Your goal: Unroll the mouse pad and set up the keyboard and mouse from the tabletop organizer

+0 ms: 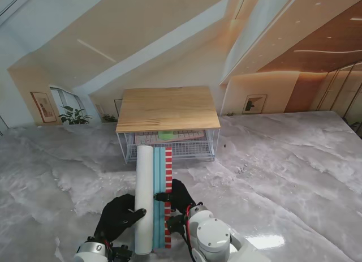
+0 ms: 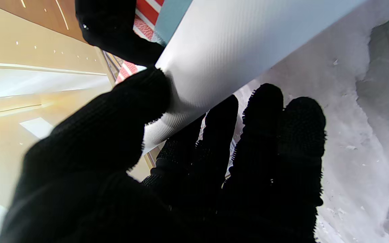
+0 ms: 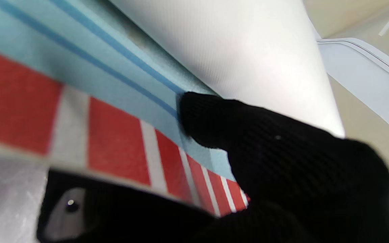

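The black-gloved left hand [image 1: 117, 217] and black-gloved right hand [image 1: 176, 196] are both grasping the partly unrolled white mouse pad [image 1: 145, 197] with its blue and red-striped face, which is lying nearer to the robot than the wood-topped wire organizer [image 1: 167, 109]

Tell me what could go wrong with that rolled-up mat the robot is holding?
1. The white rolled mouse pad is only partly opened; the left hand pinches the roll between thumb and fingers, so it might slip and curl shut again.
2. The right hand grips the red-and-white striped edge with its thumb on the blue, partway along the roll, so the mat could unroll crooked.
3. The roll points toward the wooden-topped wire organizer and could bump it.
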Robot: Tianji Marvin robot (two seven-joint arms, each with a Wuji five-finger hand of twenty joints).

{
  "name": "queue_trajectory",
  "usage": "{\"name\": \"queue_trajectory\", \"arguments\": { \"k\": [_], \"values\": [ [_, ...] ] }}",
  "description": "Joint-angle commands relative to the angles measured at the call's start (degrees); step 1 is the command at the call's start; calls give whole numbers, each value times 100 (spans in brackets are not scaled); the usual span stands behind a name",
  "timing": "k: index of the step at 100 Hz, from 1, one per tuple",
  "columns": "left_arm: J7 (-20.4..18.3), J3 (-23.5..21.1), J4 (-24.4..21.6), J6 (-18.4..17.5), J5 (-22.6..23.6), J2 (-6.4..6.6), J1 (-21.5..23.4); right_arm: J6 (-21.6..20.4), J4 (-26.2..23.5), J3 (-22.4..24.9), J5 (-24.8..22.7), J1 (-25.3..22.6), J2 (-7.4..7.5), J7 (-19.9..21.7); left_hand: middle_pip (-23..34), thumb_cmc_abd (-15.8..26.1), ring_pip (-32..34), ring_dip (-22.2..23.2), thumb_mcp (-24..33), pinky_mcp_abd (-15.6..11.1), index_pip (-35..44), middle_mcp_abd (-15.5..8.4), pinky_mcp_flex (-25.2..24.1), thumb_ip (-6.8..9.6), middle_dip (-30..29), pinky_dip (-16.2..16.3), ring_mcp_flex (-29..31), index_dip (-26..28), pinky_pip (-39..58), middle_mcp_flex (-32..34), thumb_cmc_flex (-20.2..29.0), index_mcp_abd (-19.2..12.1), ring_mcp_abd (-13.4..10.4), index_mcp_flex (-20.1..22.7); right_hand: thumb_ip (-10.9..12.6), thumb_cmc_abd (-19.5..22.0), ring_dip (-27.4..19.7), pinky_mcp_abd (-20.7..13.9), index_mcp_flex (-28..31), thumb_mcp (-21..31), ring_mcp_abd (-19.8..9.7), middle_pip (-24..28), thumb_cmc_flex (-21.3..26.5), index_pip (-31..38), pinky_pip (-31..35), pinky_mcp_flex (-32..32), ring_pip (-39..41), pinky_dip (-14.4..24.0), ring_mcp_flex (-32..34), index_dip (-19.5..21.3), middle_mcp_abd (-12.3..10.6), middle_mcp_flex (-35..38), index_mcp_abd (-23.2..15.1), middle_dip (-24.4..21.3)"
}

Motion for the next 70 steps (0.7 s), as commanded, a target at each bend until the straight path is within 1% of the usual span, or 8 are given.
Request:
{"name": "queue_trajectory", "arguments": {
  "k": [1,31,41,47,58,59,61,70],
  "values": [
    [-122,61,46,26,-17,-18,6,61,-100,39,-49,-27,43,110,73,193,-55,-46,228,-94,39,-106,-127,286,-133,137,-212,103,-41,-241,-57,-498,129,48,376,-63,-67,-1354,493,681,-942,237,302,150,1168,293,477,27,552,271,501,277,-431,222],
    [-159,77,115,114,20,-10,-10,570,-378,318,-338,-139,252,512,28,343,-116,-89,208,-61,-130,-100,-363,363,-209,244,-425,99,-93,-383,-300,-482,187,-15,442,-118,-116,-1402,545,724,-950,208,315,57,1227,304,499,17,590,350,552,309,-352,262],
    [-155,70,104,135,30,-10,-6,715,-464,417,-418,-198,303,593,19,373,-120,-99,202,-54,-160,-99,-389,385,-220,270,-448,105,-105,-402,-339,-479,206,-24,465,-141,-129,-1402,573,736,-949,204,311,47,1230,303,489,12,599,354,563,328,-344,264],
    [-168,69,89,154,20,-9,0,804,-515,469,-453,-230,325,624,3,432,-135,-109,174,-60,-192,-93,-426,394,-230,284,-492,103,-120,-439,-413,-475,196,-45,519,-180,-143,-1388,628,761,-951,192,306,19,1255,306,479,13,615,355,571,365,-355,265],
    [-209,60,80,134,32,4,10,997,-601,546,-572,-266,365,683,-56,614,-207,-136,67,-53,-322,-85,-660,451,-258,324,-686,80,-179,-576,-651,-464,230,-128,641,-244,-136,-1427,732,791,-987,180,294,-24,1311,320,533,21,618,373,580,440,-380,270],
    [-210,59,83,128,44,6,10,1016,-610,554,-579,-269,369,693,-64,622,-216,-142,20,-42,-380,-79,-688,520,-268,371,-707,80,-190,-588,-657,-460,240,-116,650,-249,-135,-1429,737,792,-988,182,295,-29,1315,320,537,22,618,374,585,451,-380,272],
    [-213,55,91,115,74,11,7,1056,-627,569,-594,-274,378,713,-82,653,-237,-151,-36,-43,-430,-84,-753,569,-279,406,-752,80,-217,-624,-698,-475,225,-127,666,-255,-135,-1435,751,796,-992,178,295,-34,1322,322,542,22,618,377,590,453,-380,271],
    [-246,20,125,36,218,35,1,1225,-688,621,-673,-287,408,779,-154,816,-357,-192,-203,-83,-536,-143,-1044,571,-308,437,-970,59,-304,-782,-868,-527,171,-251,728,-268,-136,-1451,782,796,-1000,169,286,-64,1336,324,552,19,616,396,604,468,-384,274]
  ]
}}
